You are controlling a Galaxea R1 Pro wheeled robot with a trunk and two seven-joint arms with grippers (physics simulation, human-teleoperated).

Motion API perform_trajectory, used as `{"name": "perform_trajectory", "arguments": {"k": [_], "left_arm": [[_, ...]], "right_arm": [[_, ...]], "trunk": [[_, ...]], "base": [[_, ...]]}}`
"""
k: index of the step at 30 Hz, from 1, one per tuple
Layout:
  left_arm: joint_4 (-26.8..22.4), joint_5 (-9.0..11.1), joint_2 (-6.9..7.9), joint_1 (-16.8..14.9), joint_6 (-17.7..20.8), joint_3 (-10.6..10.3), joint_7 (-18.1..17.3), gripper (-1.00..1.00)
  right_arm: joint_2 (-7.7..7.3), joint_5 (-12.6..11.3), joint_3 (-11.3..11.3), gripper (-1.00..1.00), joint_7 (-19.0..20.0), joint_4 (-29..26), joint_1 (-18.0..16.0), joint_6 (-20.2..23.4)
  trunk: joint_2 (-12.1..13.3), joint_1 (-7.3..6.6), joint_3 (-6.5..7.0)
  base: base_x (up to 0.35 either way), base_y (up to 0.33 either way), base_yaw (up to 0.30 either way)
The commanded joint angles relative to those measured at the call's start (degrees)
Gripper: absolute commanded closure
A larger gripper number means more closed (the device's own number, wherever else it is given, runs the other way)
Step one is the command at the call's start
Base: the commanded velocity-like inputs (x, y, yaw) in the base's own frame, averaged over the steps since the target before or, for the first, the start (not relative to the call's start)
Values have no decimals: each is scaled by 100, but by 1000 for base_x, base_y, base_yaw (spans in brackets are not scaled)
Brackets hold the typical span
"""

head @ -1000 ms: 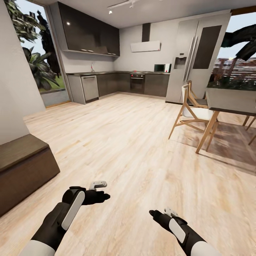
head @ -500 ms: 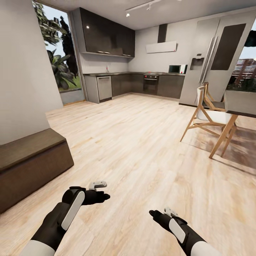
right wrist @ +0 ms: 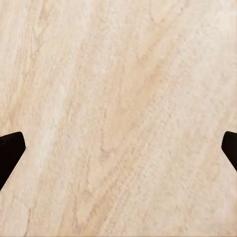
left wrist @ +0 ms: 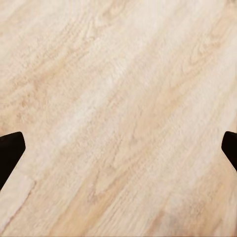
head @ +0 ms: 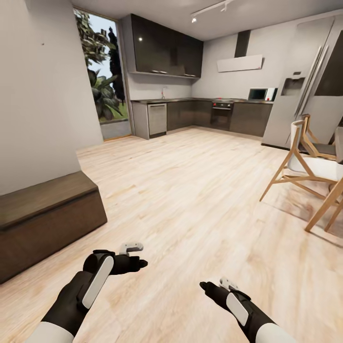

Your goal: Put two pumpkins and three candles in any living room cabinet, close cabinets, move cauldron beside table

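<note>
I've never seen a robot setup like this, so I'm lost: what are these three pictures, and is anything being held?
It is a simulated two-armed robot. The big picture looks down from its head: the left gripper and right gripper hang over a pale wood floor. A low dark-brown cabinet stands at its left, a kitchen ahead, a wooden chair at its right. The other two come from wrist cameras, aimed at the floor between black fingertips. Both jaws are wide open, holding nothing.

Pale blond wood-grain floor [head: 190,190] meets a dark-brown cabinet [head: 47,224] and a plain grey wall [head: 38,95]. Glossy charcoal kitchen cupboards [head: 166,47] line the back, beside tan-legged white chairs [head: 305,166].
</note>
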Motion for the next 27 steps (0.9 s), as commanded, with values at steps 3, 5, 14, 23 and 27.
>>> {"name": "perform_trajectory", "arguments": {"k": [3, 5, 14, 23, 27], "left_arm": [[-5, 49, 6, -4, 15, 4, 57, -100], [-5, 54, 11, -4, 15, 15, 57, -100], [-5, 49, 6, -4, 15, 12, 56, -100], [-5, 50, 6, -4, 15, 13, 56, -100], [-5, 66, 6, -4, 15, 39, 56, -100]], "right_arm": [[-4, -11, 22, -100, -4, -8, -1, 16], [-4, -10, 23, -100, -4, -8, -1, 16], [-4, -10, 167, -100, -16, -7, -1, 16], [-4, -10, 268, -100, -18, -5, -1, 16], [-4, -10, 269, -100, -18, -7, -1, 16]], "trunk": [[-2, 0, 3], [-2, 0, 9], [-2, 0, 34], [-2, 0, 60], [-2, 0, 71]], "base": [[59, -32, 251], [15, -8, 251], [2, -1, 251], [-17, 17, 251], [-118, 143, 251]]}}
